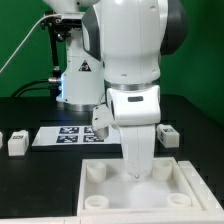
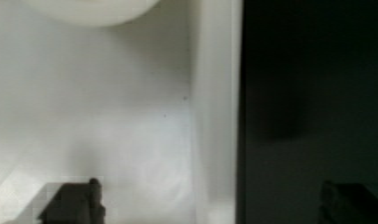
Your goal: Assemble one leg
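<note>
The large white square part [image 1: 140,190] with round corner sockets lies at the front of the black table. My gripper [image 1: 139,168] hangs straight down over its far side. In the wrist view the part's flat white face [image 2: 115,120] and one round socket [image 2: 97,8] fill one side, and the black table fills the other. My gripper [image 2: 212,203] is open, with the dark fingertips [image 2: 70,203] wide apart and nothing between them. One leg [image 1: 17,143], a small white block, stands at the exterior view's left. Another leg [image 1: 168,134] stands at its right, behind my arm.
The marker board [image 1: 62,136] lies flat behind the square part. The robot's base [image 1: 80,80] stands at the back, with cables beside it. A green wall closes the back.
</note>
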You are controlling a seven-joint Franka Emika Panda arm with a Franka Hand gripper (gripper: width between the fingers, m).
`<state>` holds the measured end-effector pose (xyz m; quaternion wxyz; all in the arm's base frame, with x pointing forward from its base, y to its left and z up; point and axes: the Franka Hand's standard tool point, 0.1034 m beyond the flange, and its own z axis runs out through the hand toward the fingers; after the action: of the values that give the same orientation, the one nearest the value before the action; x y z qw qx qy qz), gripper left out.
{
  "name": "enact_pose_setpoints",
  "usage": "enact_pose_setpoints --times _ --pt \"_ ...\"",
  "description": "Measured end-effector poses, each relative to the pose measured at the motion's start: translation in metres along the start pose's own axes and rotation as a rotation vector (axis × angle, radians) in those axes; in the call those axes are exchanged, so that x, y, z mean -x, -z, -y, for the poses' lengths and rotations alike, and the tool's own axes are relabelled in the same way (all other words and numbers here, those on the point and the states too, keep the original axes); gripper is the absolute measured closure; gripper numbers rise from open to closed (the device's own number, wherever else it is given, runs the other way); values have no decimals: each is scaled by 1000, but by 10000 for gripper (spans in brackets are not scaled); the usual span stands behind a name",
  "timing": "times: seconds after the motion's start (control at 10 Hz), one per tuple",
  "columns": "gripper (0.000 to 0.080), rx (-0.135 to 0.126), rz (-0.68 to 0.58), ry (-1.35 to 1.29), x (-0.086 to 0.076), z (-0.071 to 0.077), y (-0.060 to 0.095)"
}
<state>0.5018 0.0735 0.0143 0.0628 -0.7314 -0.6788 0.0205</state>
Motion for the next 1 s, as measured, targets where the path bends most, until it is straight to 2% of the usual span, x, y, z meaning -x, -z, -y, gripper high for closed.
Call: enact_pose_setpoints --times 0.2,0.4,0.5,0.7,0.8,1.0 --pt "152 1 0 -11 -1 0 1" --pt "150 17 8 -54 -6 3 12" --pt "150 28 13 -93 -8 7 23" --pt "150 82 23 -187 -7 18 59" --pt "150 102 20 -215 -6 21 66" --pt "150 94 19 -228 -5 22 62"
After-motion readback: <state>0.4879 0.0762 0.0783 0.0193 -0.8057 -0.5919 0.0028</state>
